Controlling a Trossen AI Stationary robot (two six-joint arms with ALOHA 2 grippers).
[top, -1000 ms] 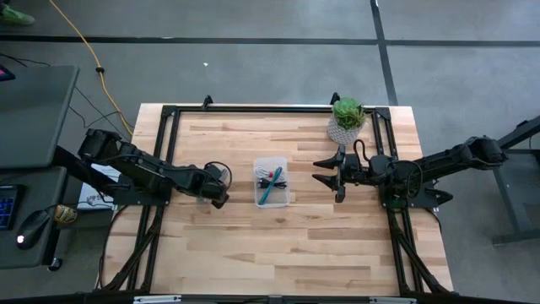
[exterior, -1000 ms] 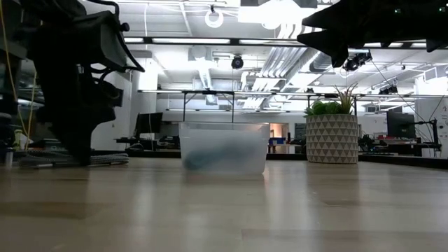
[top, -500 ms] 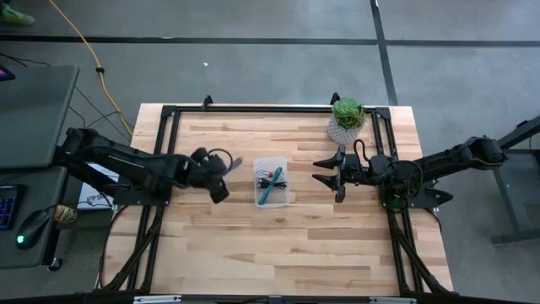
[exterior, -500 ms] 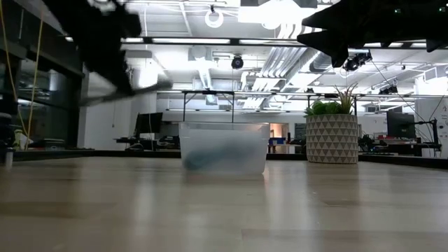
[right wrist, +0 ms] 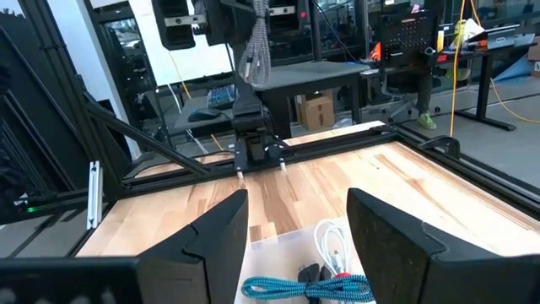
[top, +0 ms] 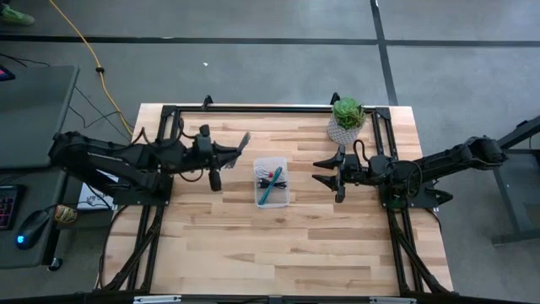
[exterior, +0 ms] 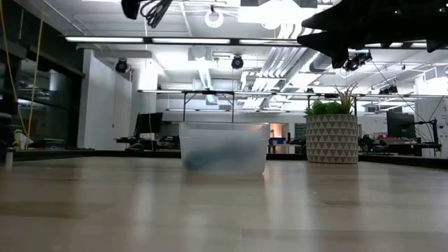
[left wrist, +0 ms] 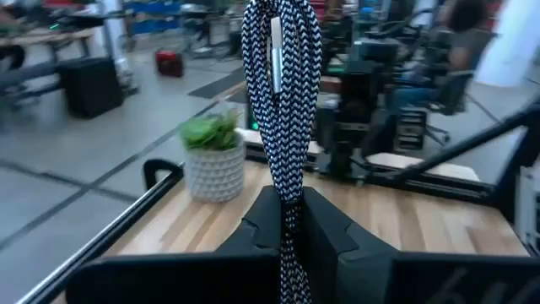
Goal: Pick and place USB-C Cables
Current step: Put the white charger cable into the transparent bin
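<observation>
My left gripper (top: 228, 152) is raised high over the table, left of the clear tub (top: 257, 182), and is shut on the silvery grey braided cable (top: 243, 142). That cable also shows in the right wrist view (right wrist: 256, 51). The tub stands mid-table and holds the teal-blue cable (top: 267, 194), the red-and-white cable (right wrist: 334, 245) and the black cable (right wrist: 307, 272). My right gripper (top: 317, 171) hovers open to the right of the tub, pointing at it, and touches nothing. My left gripper pinches the grey cable bundle between its two fingers (left wrist: 325, 232), around the middle of the bundle (left wrist: 291, 198). The fingers point roughly level toward the table's right. The rest of the bundle (left wrist: 283, 67) juts out on both sides of the grip, lifted clear of the table.
A potted plant (top: 347, 118) stands near the far right corner, close behind my right arm. A black frame (top: 253, 108) runs along the table's far and side edges. Bare wood lies in front of the tub (top: 278, 245). A yellow cord (top: 84, 46) lies on the floor.
My left gripper has risen from table height left of the tub, moving toward the far edge and tipping from pointing down to roughly level. The grey cable has gone up with it, lifted clear of the table. My right arm has kept still.
</observation>
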